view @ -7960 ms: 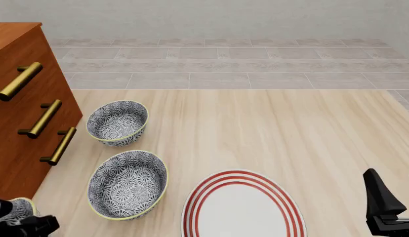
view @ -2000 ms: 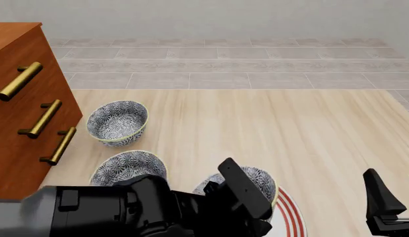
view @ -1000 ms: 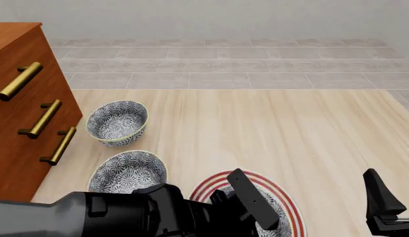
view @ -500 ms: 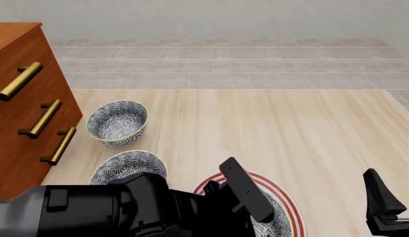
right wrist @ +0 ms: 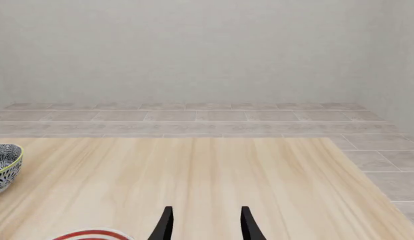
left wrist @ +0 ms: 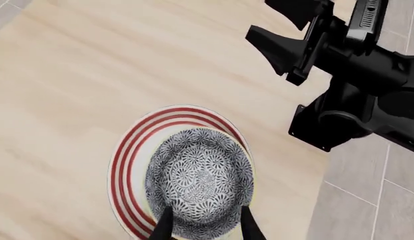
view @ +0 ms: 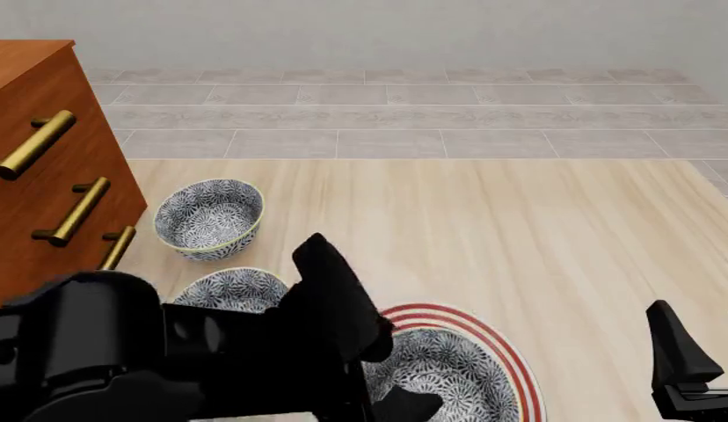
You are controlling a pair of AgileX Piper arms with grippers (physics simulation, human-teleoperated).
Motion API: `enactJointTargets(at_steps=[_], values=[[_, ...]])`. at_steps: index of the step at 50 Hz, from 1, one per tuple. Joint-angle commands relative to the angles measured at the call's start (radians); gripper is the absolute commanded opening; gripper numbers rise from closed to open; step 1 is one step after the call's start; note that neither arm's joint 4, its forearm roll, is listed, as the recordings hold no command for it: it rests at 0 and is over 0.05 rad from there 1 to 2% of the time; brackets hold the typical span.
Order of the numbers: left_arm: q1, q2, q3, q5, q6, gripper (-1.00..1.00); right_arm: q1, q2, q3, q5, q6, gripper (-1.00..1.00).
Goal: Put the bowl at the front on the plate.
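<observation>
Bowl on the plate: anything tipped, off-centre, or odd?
Nothing stands out. The bowl sits upright on the plate, a bit off-centre but inside its red rings. The left claw is open above it; the other two bowls stand upright.

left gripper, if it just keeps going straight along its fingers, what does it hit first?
Most likely the bowl sitting on the plate: the left gripper hangs open above it, fingers pointing down over the bowl's near rim. The exact height above it is unclear.

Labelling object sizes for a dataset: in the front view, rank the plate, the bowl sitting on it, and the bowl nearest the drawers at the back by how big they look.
1. Plate
2. Bowl on the plate, partly hidden by the left arm
3. Back bowl; it is farther from the camera, so its true size may match the other bowl.
</observation>
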Motion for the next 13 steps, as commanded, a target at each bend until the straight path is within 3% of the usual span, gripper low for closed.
enactJointTargets(at_steps=[1, 13], values=[[0.042, -0.165, 0.051, 0.066, 0.028, 1.00, 0.000, -0.001, 0.000, 0.001, 0.000, 1.00], [0.101, -0.363, 0.106, 0.164, 0.049, 1.00, 0.000, -0.001, 0.000, 0.001, 0.000, 1.00]])
